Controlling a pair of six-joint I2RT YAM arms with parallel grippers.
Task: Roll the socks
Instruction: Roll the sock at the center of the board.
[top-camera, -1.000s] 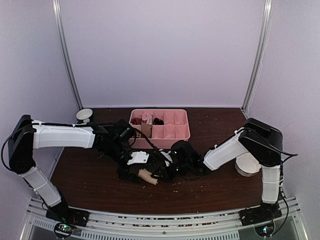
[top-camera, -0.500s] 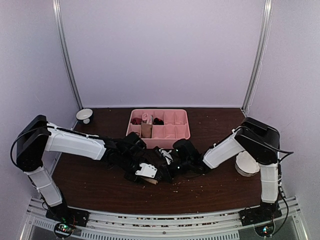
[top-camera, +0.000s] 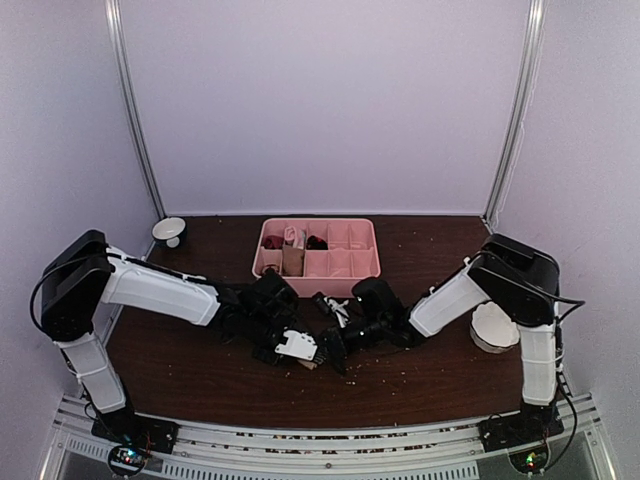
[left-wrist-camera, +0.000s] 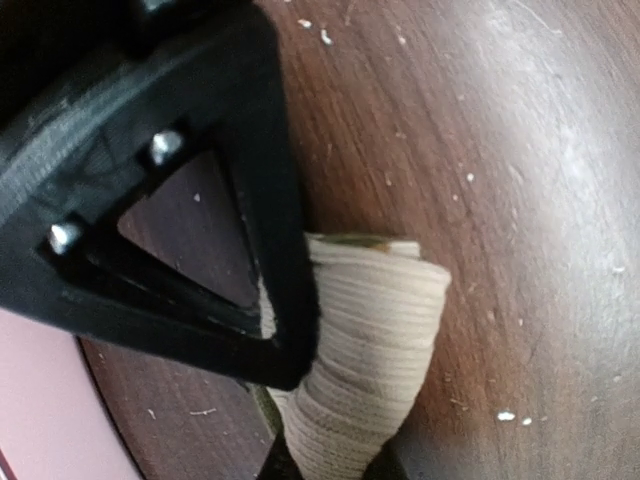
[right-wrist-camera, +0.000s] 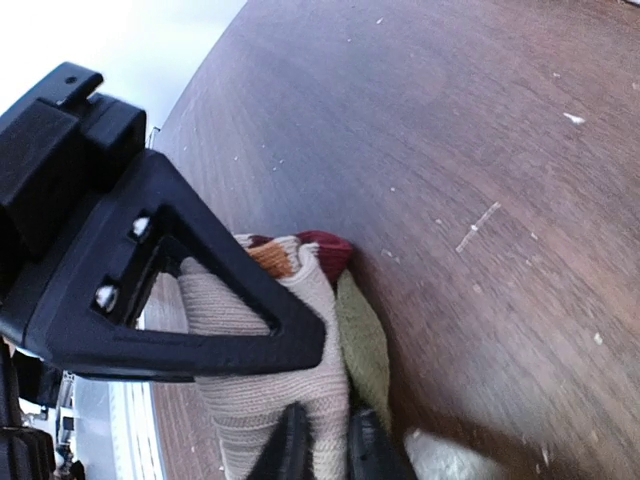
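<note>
The left gripper (top-camera: 305, 356) pinches the rolled beige ribbed sock (left-wrist-camera: 370, 340), at 6 o'clock of the pink divided plastic tray (top-camera: 320, 221). Only the right wrist view shows its maroon edge. The right gripper (top-camera: 332, 352) holds its jaws slightly open.

Dark table (top-camera: 430, 375) carries tray (top-camera: 366, 272), bowl (top-camera: 169, 232), seemingly rolled socks (right-wrist-camera: 260, 400).

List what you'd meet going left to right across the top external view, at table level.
small white bowl → left gripper → right gripper → white round object. Left out: pink tray, which spans both grippers from side to side.
</note>
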